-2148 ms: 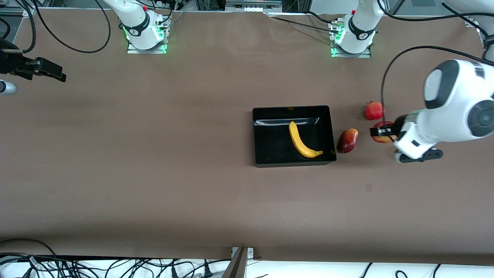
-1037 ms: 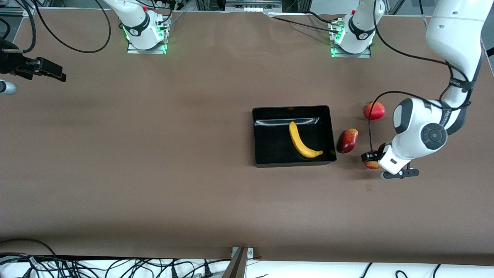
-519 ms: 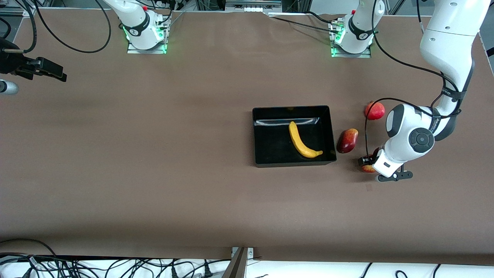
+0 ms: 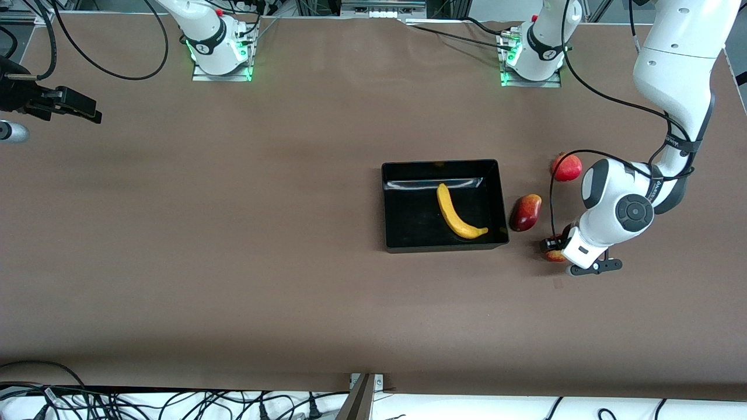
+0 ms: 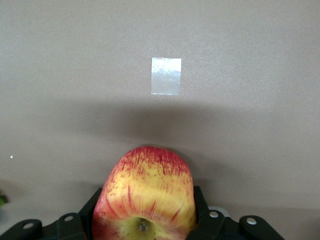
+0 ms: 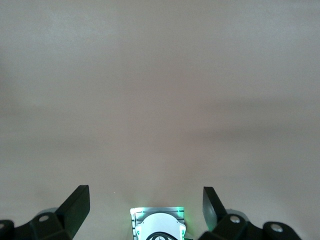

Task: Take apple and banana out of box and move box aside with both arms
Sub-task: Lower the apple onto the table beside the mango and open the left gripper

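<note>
The apple [image 5: 145, 192], red and yellow streaked, sits between the fingers [image 5: 204, 210] of my left gripper [image 5: 147, 220], which is shut on it. In the front view the left gripper [image 4: 552, 246] holds the apple [image 4: 557, 256] low over the bare table, beside the mango. The banana [image 4: 457, 213] lies inside the black tray [image 4: 388, 204]. My right gripper [image 4: 87, 112] waits open and empty over the table's edge at the right arm's end; in its wrist view [image 6: 145, 200] the fingers stand wide apart.
A red mango [image 4: 525, 212] lies just outside the tray toward the left arm's end. A pomegranate [image 4: 567, 167] lies farther from the front camera. A small tape patch [image 5: 166, 76] marks the table near the apple, also in the front view [image 4: 557, 283].
My left gripper carried the apple from beside the pomegranate toward the front camera and lower, past the mango. In the last half second it barely moved. The right arm has not moved.
</note>
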Controlling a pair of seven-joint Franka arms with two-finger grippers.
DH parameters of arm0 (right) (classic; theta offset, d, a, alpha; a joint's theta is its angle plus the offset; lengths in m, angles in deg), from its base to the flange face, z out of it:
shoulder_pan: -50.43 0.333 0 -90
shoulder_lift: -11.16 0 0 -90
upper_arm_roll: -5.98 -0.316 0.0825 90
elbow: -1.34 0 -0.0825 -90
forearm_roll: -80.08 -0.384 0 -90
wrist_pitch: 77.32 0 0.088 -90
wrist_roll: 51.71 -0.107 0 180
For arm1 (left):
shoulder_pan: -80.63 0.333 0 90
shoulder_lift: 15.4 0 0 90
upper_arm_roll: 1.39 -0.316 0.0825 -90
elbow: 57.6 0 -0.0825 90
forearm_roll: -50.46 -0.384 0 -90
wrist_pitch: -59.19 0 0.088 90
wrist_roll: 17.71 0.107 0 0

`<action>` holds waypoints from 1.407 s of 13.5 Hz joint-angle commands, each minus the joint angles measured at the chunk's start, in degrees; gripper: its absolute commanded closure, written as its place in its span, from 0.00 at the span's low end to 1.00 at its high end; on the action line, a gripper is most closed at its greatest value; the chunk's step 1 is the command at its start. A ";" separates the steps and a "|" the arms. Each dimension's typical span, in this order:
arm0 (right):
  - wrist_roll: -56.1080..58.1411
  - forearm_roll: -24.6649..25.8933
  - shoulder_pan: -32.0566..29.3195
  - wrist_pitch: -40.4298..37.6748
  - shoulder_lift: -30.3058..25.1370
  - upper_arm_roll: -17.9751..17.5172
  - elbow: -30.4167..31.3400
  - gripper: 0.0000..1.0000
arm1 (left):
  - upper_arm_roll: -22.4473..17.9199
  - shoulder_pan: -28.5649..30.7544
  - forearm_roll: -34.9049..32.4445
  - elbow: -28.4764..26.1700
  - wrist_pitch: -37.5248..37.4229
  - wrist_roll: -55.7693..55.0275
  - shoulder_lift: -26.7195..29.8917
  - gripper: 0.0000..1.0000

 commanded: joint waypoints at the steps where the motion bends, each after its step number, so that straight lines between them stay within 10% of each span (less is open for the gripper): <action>1: -0.52 -0.96 0.01 -1.11 -0.19 -0.22 -0.69 0.00 | -0.72 -0.97 -1.79 1.94 0.61 -1.64 -1.57 0.44; 5: -0.43 -0.87 0.01 -1.02 -0.19 -0.05 -0.69 0.00 | -0.72 -0.97 -3.47 2.12 0.61 -3.05 -2.01 0.00; 19: -0.52 -1.22 0.10 -0.93 -0.19 -0.22 -0.69 0.00 | 0.25 -8.61 5.32 3.61 -17.94 -19.27 14.15 0.00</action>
